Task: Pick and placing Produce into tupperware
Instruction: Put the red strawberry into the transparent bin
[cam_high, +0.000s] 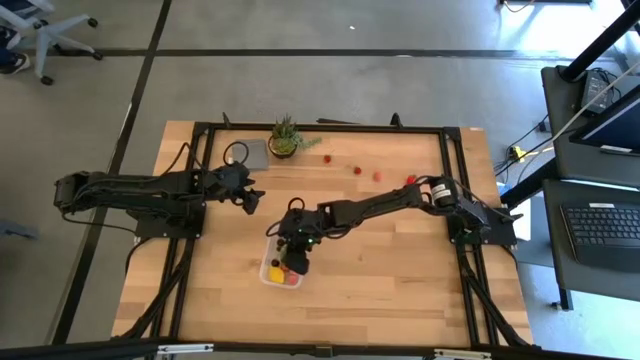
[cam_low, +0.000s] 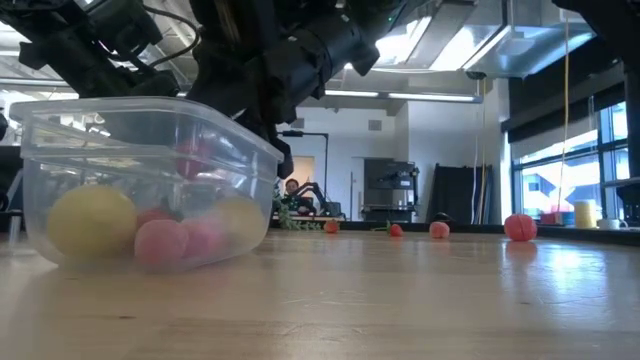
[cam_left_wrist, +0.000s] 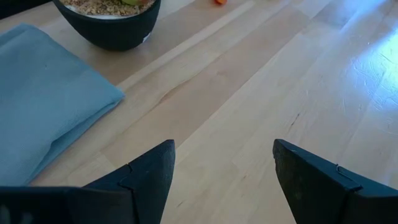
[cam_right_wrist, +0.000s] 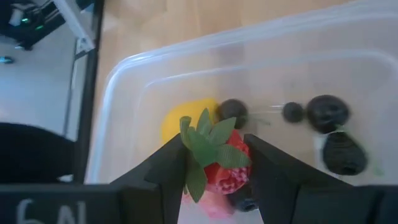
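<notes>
L. arm: stretched in from the desk's left side, left gripper (cam_high: 252, 199) low over bare wood, jaws apart, nothing between them. R. arm: reaching from the right side toward desk centre, wrist bent down; right gripper (cam_right_wrist: 214, 163) jaws pinching a strawberry (cam_right_wrist: 225, 167).

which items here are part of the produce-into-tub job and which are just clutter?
Job items:
- clear tub, holding lemon, dark berries
- strawberry between right gripper fingers, over the tub
- loose red pieces on the table

Lying about:
- potted plant
- grey square piece
- left gripper, open, idle near them
</notes>
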